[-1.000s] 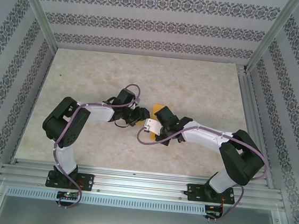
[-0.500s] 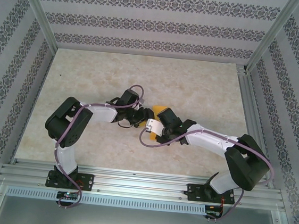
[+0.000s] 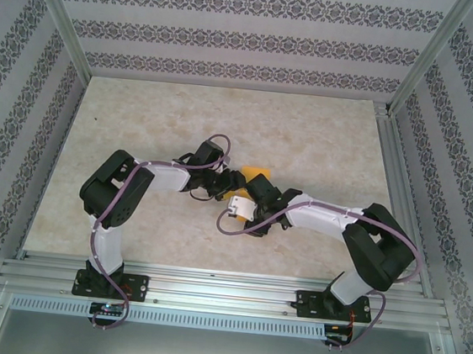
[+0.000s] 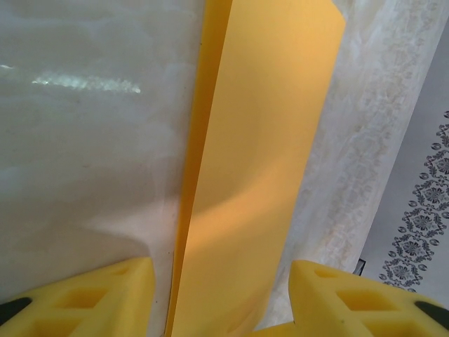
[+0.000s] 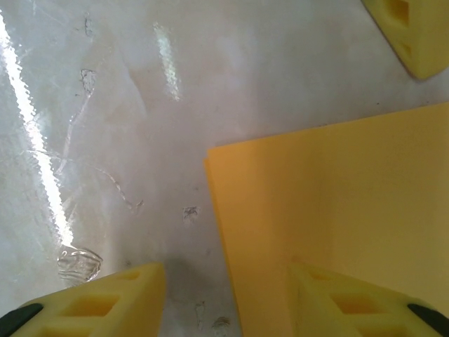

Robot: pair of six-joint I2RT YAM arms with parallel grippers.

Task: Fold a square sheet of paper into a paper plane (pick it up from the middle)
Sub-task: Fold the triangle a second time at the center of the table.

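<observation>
Marble-look tabletop [image 4: 84, 154], folded yellow paper [image 4: 259, 140] on it. Left gripper [image 4: 221, 281] straddles it, jaws apart; right gripper [image 5: 224, 281] spread too, over its corner.

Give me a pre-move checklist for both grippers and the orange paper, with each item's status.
1. Left gripper open, jaws either side of the folded sheet of paper: ok.
2. Right gripper open: ok.
3. Right gripper centred on the sheet: not ok; one finger is over the sheet, the other over bare table.
4. Grippers clear of each other: cannot tell; they stand very close in the top view.
5. Crease pressed flat: cannot tell.
6. Folding finished: not ok; the sheet is a long folded strip.
</observation>
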